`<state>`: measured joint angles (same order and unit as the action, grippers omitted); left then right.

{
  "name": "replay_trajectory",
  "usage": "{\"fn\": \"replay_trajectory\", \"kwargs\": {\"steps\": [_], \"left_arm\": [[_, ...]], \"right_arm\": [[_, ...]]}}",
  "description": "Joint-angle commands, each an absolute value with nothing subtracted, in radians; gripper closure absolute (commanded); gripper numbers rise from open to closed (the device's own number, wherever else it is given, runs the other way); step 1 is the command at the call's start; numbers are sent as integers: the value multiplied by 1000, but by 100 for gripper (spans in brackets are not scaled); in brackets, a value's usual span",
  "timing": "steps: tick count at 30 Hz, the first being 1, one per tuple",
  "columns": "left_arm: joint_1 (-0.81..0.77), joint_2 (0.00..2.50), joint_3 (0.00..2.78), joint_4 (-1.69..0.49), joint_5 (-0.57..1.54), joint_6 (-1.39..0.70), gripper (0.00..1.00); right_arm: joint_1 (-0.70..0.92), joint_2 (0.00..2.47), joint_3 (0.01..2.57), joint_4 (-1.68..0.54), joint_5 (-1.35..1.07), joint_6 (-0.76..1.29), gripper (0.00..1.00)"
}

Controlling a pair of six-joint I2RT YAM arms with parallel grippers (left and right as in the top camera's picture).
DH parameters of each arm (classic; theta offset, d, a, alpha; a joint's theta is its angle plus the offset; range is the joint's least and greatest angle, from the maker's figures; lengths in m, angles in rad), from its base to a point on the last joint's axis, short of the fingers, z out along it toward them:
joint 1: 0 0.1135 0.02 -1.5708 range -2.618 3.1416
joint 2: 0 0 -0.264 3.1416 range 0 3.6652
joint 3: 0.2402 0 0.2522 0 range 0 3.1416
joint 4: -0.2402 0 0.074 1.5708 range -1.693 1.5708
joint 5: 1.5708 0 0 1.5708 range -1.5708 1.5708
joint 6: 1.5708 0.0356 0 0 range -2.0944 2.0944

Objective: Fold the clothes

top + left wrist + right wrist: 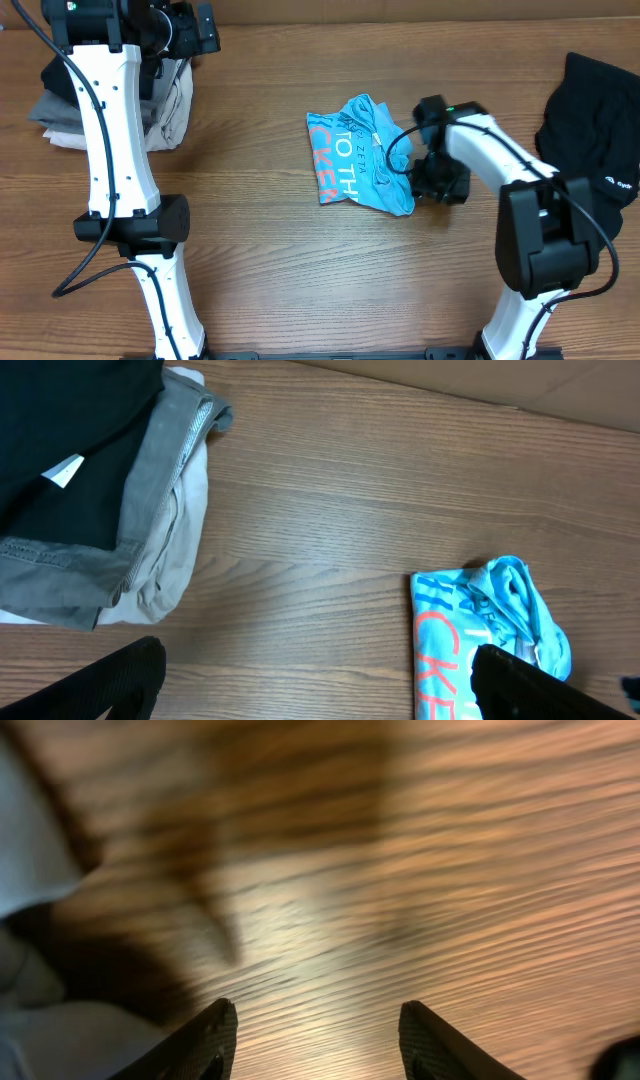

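T-shirt (358,155) lies bunched in the middle of the worktop (260,250); black garment (595,130) at its right edge. The left jaws and right jaws stand wide apart, empty, the latter just beside the T-shirt. Risk: closing blind may pinch several layers.

light blue t-shirt (357,153) lies crumpled mid-table, lettering up; loose black garment (595,120) lies bunched at the right edge.

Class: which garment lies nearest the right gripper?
The light blue T-shirt, right beside the right gripper; the black garment and the folded pile lie farther off.
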<state>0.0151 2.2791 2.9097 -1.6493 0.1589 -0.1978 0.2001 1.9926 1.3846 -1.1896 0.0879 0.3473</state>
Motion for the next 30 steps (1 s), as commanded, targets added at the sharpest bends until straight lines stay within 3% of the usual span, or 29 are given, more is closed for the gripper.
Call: {"fn": "replay_trajectory", "kwargs": {"steps": [1,8,14,30], "left_arm": [[19,2286,2907,-1642,146,-167,0],[19,2287,2907,-1633,146,-168,0],[19,2288,2907,-1627,146,-168,0],[19,2289,2907,-1621,142,-168,0]], "right_arm": [[175,1948,1506,-1200,42,277,44],[237,1919,1694,-1163,-5,142,40],[326,1945,1694,-1018,17,54,40],[358,2093,1693,-896,80,-49,51]]}}
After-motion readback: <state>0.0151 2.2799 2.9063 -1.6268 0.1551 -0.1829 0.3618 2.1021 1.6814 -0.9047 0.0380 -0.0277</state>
